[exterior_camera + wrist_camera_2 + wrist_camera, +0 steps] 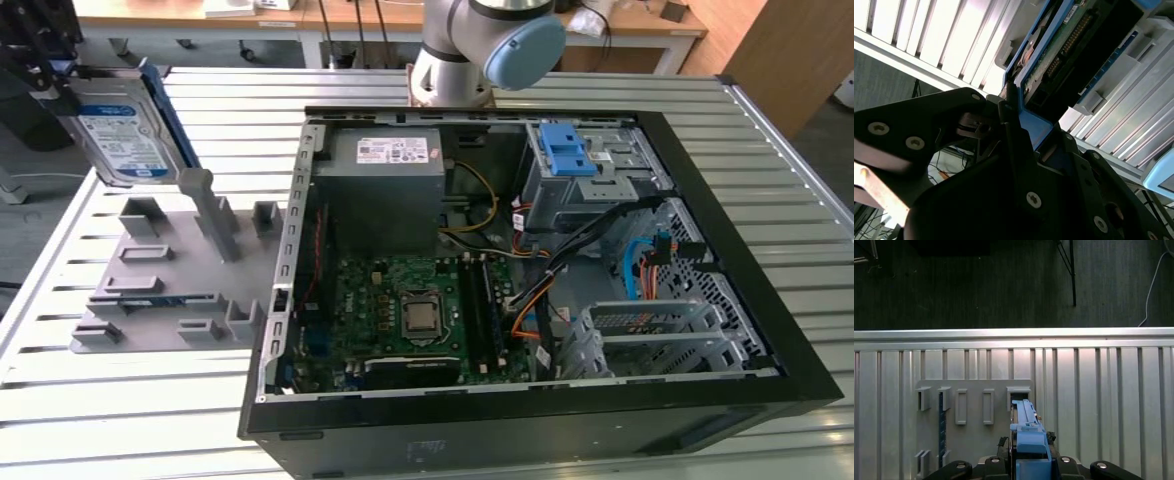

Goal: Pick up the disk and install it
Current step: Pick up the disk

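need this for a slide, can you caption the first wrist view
Gripper closed on the disk, seen edge-on against the grey slotted fixture on the ribbed metal table.

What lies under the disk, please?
A grey holder with upright slots, on the slatted metal table. The disk, held in the gripper, hides the part of the holder straight below it.

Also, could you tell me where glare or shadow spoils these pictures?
In the second wrist view the table blows out white and the gripper is nearly black; in the first wrist view it glares too, beyond the disk; in the exterior view the table glares white at the left and the gripper is dark.
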Robot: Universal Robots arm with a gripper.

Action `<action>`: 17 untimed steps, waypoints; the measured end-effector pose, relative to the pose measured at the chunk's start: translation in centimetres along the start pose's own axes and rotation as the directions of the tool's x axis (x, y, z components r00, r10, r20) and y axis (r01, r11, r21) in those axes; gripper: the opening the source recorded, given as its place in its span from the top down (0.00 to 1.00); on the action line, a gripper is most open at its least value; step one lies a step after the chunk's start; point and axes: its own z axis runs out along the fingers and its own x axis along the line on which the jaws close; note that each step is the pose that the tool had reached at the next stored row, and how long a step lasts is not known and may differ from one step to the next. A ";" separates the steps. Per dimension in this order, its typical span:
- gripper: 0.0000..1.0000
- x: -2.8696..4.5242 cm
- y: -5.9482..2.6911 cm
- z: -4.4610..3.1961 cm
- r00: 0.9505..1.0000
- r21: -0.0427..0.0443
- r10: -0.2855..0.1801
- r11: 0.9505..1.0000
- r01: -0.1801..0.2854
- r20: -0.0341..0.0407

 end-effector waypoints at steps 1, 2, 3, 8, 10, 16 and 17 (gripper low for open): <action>0.64 0.00 0.00 -0.07 1.000 0.000 0.000 1.000 0.000 0.000; 0.64 0.00 0.00 -0.13 1.000 0.000 0.000 1.000 0.000 0.000; 0.64 0.00 0.00 -0.20 1.000 0.000 0.000 1.000 0.000 0.000; 0.64 -0.01 0.03 -0.63 1.000 0.001 0.000 1.000 0.000 0.000; 0.64 -0.02 0.03 -0.86 1.000 0.001 0.000 1.000 0.000 0.000; 0.64 -0.03 0.05 -1.49 1.000 0.001 0.000 1.000 0.000 0.000; 0.64 -0.04 0.05 -1.61 1.000 0.001 0.000 1.000 0.000 0.000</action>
